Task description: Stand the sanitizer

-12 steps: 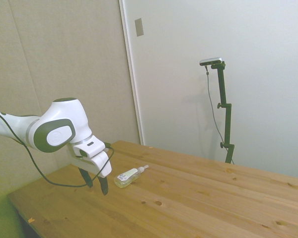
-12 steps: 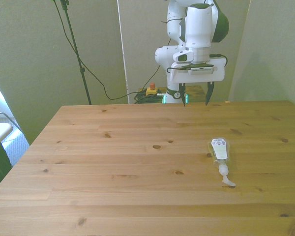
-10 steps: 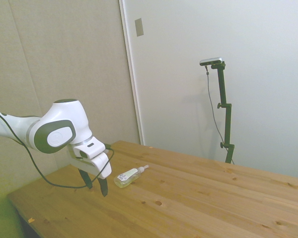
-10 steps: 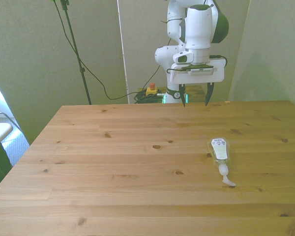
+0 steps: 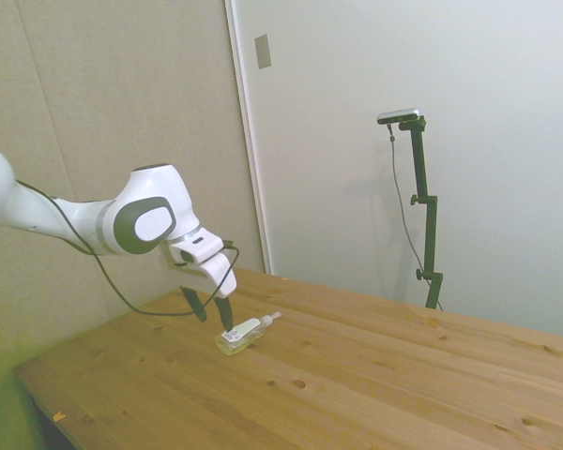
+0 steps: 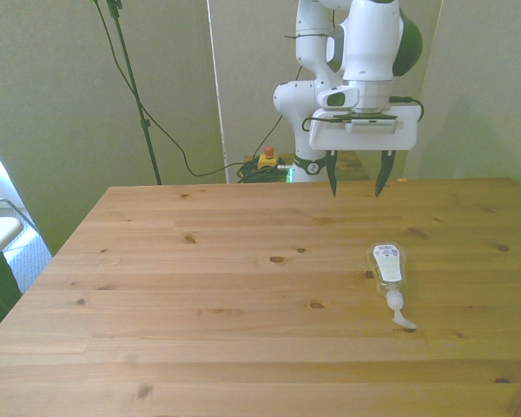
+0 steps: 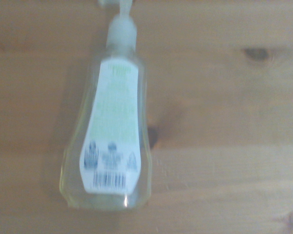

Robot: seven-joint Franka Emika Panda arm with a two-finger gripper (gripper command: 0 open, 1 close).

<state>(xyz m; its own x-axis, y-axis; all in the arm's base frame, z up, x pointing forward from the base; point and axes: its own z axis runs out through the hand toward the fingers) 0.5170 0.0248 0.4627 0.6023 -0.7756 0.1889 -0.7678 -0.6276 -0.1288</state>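
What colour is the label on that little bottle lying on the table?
White, with pale green print and a barcode, on the bottle. The wrist view shows it best.

Illumination is even and moderately bright in the side and front views, with soft, faint shadows on the desk [image 6: 243, 287]. The side view shows a yellow-green tint at its lower left corner. The wrist view is blurred: the sanitizer [image 7: 110, 141] label is unreadable.
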